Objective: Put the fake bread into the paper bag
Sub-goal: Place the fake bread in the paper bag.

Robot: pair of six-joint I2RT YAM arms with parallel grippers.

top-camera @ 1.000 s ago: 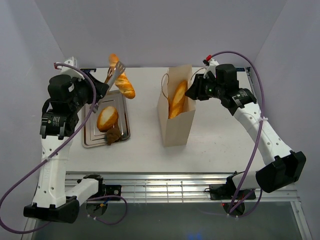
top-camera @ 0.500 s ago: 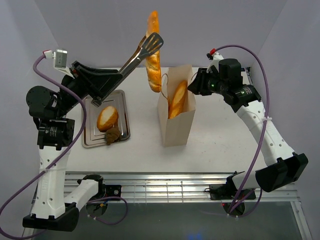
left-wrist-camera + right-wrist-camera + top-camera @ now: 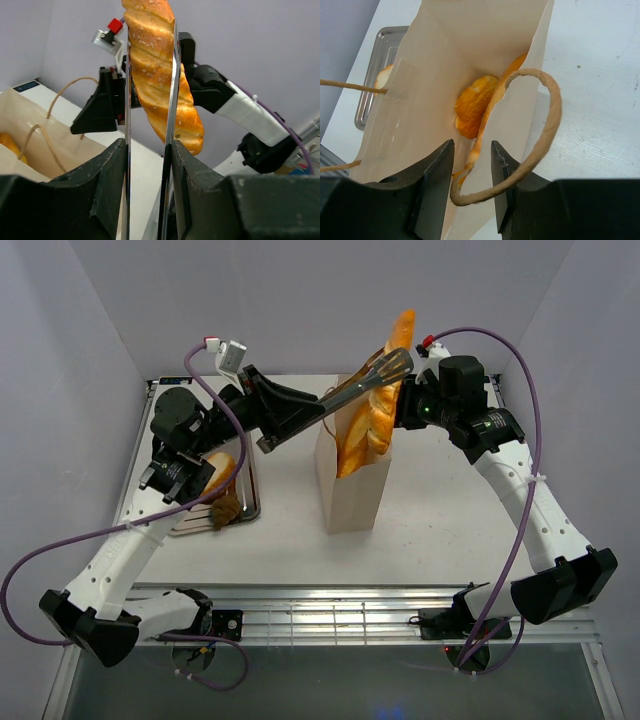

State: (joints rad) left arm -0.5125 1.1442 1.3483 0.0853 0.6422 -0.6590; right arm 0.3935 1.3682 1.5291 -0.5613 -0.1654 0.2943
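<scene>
My left pincer [image 3: 315, 415] is clenched on the tongs [image 3: 350, 392], which hold a baguette [image 3: 388, 380] above the paper bag [image 3: 352, 500].

From above, the baguette hangs steeply tilted over the bag's open mouth, its lower end at the rim. Another bread piece [image 3: 350, 455] leans inside the bag, and a roll [image 3: 222, 472] lies on the tray [image 3: 254, 495] to the left. My right pincer [image 3: 405, 410] sits at the bag's right rim. At my left wrist, both tong blades run between my fingers and squeeze the baguette's sides. At my right wrist, my fingers straddle the bag's edge and its cord handle [image 3: 545, 125]. Whether they pinch it I cannot tell.
</scene>
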